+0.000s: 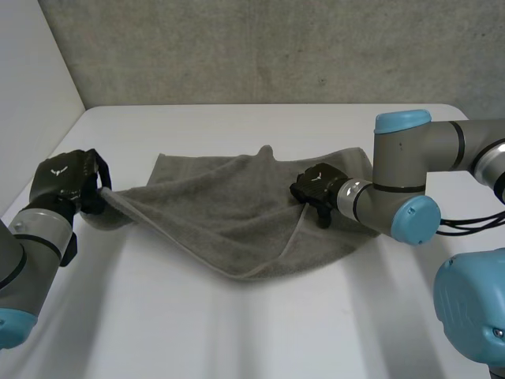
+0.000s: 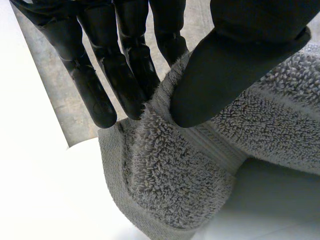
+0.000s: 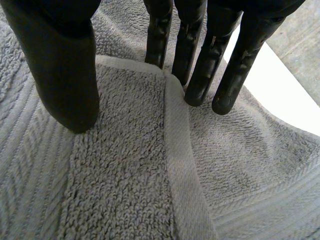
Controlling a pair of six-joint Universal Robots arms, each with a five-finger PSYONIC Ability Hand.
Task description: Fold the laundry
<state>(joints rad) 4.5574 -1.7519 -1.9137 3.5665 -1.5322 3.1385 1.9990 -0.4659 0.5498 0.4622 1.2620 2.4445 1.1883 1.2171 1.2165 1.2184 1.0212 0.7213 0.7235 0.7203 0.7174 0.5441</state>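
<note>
Towel (image 1: 229,213) lies mid-tabletop (image 1: 197,332), part folded. Left hand (image 1: 67,183) pinches its left corner with thumb and fingers, raised. Right hand (image 1: 316,186) is half open over the folded-over corner. Best: keep cloth taut, carry corners level, line up hems before letting go.

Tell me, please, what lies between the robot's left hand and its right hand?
In the head view, the grey towel spans the stretch, from the left hand at its corner to the right hand.

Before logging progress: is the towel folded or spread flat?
Partly folded: the right hand is open over one towel corner doubled over its middle; the left hand pinches its edge.
</note>
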